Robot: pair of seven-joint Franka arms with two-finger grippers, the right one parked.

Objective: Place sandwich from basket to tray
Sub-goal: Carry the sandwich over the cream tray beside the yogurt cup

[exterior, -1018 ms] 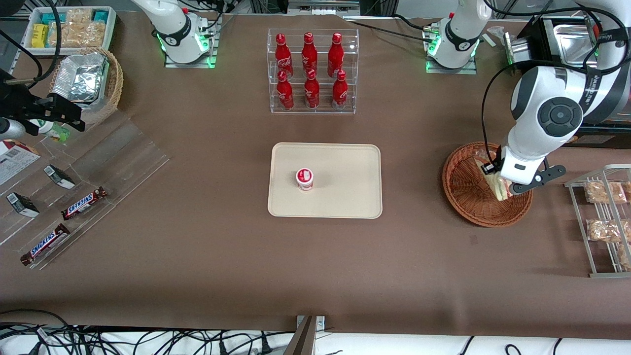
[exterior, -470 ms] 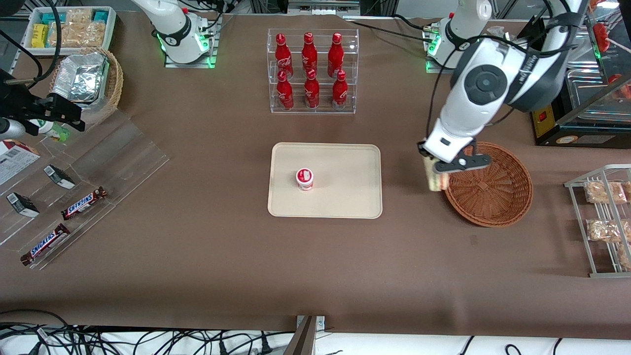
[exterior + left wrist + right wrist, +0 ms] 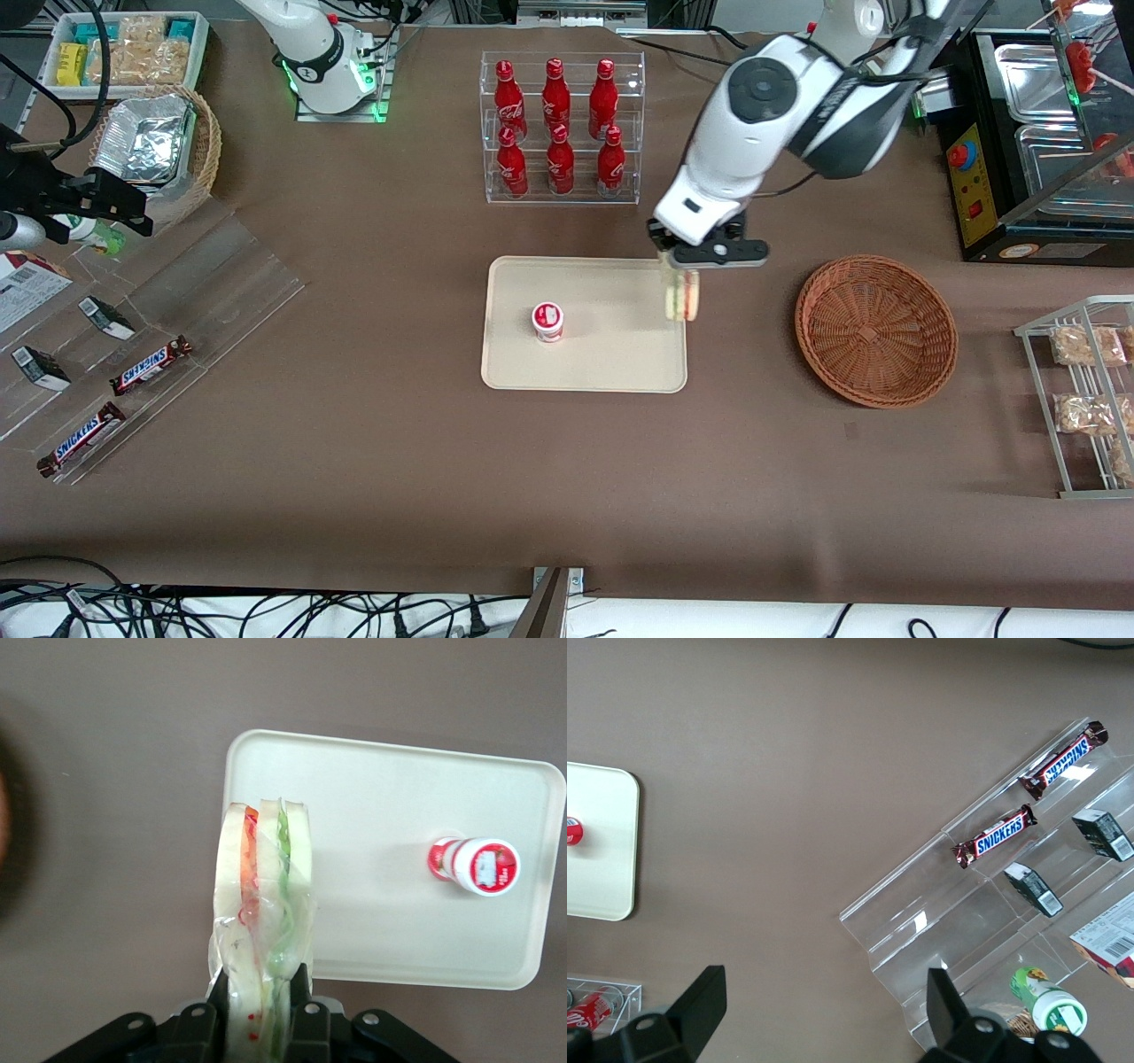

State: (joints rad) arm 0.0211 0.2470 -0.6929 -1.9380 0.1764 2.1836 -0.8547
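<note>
In the front view the gripper (image 3: pixel 680 266) hangs above the tray's (image 3: pixel 585 372) edge nearest the working arm, its fingers pinched on the top of the sandwich (image 3: pixel 681 296), which dangles upright in the air, clear of the empty wicker basket (image 3: pixel 875 330). The wedge sits right over the rim, so a release here could, I judge, leave it half on the tray and half on the table, or let it tip over; the small red-capped cup (image 3: pixel 547 321) on the tray is well apart and unlikely to be hit. Readable writing here: SNICKERS on two bars (image 3: pixel 151 364) toward the parked arm's end; the red bottles (image 3: pixel 555 124) carry white script I cannot read. In the left wrist view the sandwich (image 3: pixel 263 912) is clamped between the fingers (image 3: pixel 304 1028) through loose clear wrap, which might slip. In the right wrist view SNICKERS (image 3: pixel 995 836) shows again.
</note>
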